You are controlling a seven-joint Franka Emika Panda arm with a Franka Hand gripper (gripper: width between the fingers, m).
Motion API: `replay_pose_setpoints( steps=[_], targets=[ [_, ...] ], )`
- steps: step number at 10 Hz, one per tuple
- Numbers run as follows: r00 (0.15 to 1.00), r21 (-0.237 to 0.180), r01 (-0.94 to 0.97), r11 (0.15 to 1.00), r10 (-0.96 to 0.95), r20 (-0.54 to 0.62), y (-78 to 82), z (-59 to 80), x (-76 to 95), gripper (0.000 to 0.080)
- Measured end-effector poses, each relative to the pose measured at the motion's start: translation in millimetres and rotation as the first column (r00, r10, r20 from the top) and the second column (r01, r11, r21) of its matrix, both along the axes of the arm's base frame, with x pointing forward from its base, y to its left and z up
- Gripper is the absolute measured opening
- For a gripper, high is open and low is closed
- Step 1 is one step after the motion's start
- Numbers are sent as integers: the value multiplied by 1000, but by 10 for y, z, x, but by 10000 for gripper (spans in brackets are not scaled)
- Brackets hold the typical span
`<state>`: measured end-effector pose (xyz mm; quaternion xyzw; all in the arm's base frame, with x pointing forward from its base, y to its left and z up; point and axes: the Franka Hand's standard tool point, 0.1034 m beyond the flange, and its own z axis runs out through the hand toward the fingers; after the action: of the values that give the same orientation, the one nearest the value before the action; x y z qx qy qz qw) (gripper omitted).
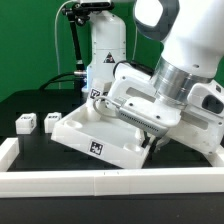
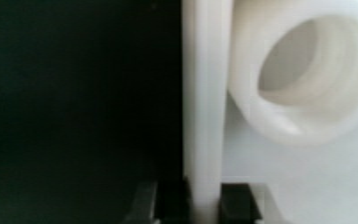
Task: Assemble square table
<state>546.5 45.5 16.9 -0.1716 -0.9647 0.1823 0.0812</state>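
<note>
The white square tabletop (image 1: 95, 128) rests tilted on the dark table, with a tag on its near side. My gripper (image 1: 150, 122) is shut on the tabletop's wall on the exterior view's right. In the wrist view the thin white wall (image 2: 204, 100) runs straight between my two dark fingers (image 2: 149, 203), and a round leg socket (image 2: 318, 75) shows in the tabletop beside it. My gripper (image 2: 201, 205) pinches this wall. Two small white tagged legs (image 1: 26, 123) (image 1: 50, 121) lie apart on the table at the exterior view's left.
A long white bar (image 1: 100, 180) runs along the front, with side bars at the exterior view's left (image 1: 8, 148) and right (image 1: 212, 140). The robot's white base (image 1: 105, 50) stands behind the tabletop.
</note>
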Motion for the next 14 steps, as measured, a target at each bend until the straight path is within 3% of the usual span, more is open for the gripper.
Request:
replay_pose_setpoints(
  steps=[3,6,7,12,14],
  targets=[
    [1000,14,9,1000,-9,16,-47,-5,33,60],
    [994,102,16,995,-28,110,-200,6,155,60],
    [994,82,25,996,-34,101,-201,6,138,60],
    [992,101,26,995,-39,119,-243,8,180,60],
    [977,187,3,982,-43,210,-400,13,293,60]
  ],
)
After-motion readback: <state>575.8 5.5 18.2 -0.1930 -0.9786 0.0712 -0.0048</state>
